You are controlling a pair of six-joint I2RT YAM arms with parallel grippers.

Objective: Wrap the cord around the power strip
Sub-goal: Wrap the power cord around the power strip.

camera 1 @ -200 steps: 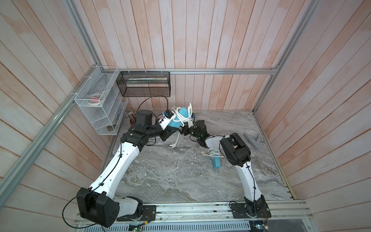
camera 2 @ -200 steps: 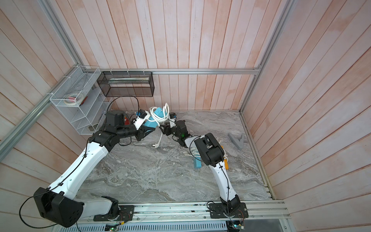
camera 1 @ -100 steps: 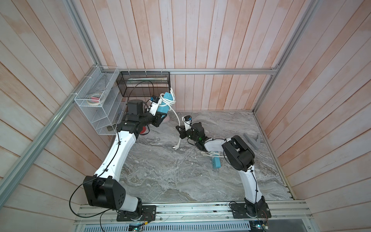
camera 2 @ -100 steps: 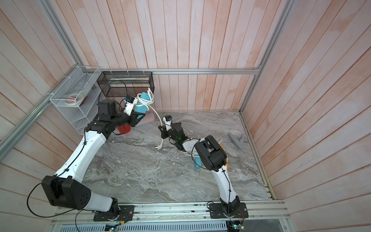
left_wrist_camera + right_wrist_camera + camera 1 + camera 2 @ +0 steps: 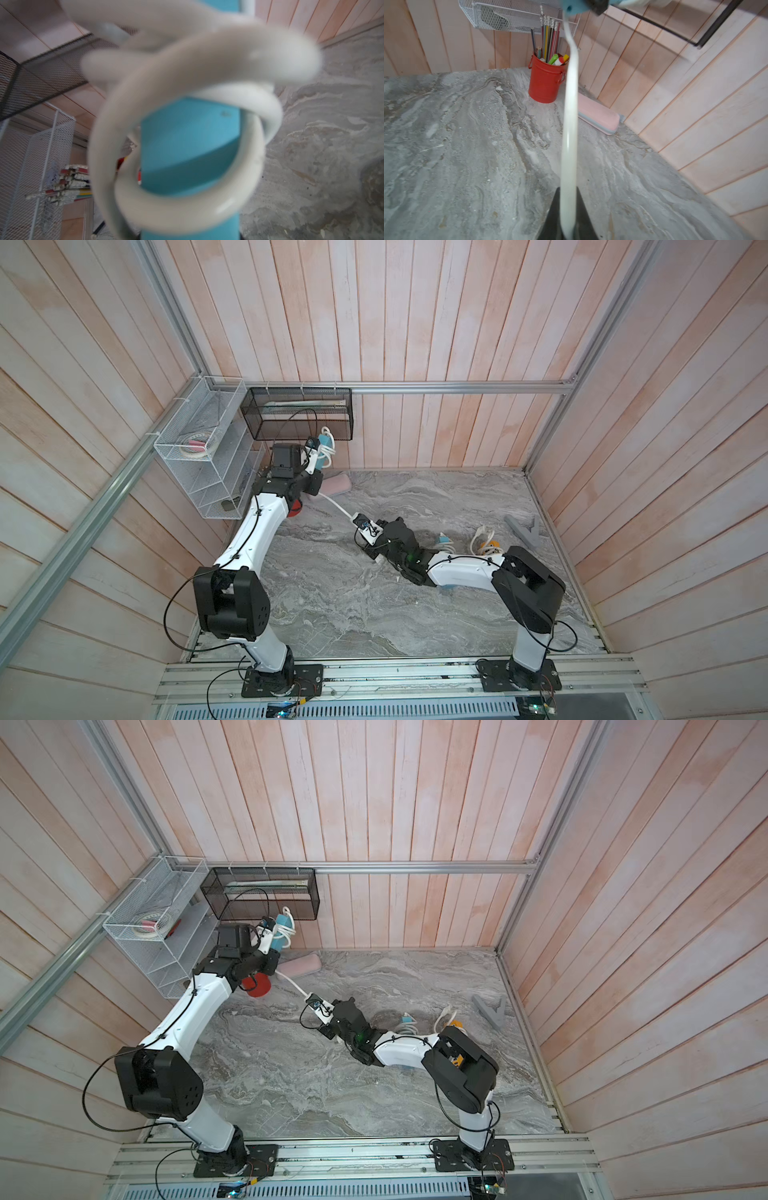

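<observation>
The blue power strip [image 5: 323, 451] [image 5: 283, 931] is held up at the back left, just below the black mesh basket, with my left gripper [image 5: 316, 457] shut on its lower end. White cord [image 5: 166, 83] loops loosely around the strip [image 5: 187, 145] in the left wrist view. From the strip a straight length of cord [image 5: 337, 506] [image 5: 570, 124] slants down to my right gripper [image 5: 358, 522] [image 5: 312, 1003], low over the table's middle. The right gripper [image 5: 568, 207] is shut on the cord, which passes between its dark fingers.
A red pencil cup [image 5: 545, 83] [image 5: 257, 986] and a pink case [image 5: 598, 118] [image 5: 337, 484] stand at the back left under the cord. A black mesh basket [image 5: 297, 414] and a white wire shelf [image 5: 199, 456] hang on the walls. Another cord bundle [image 5: 446, 543] and a grey piece [image 5: 521, 529] lie at the right.
My left arm has carried the power strip from the middle back toward the back left corner. My right gripper has shut on the cord and risen a little, and the cord is now pulled straight.
</observation>
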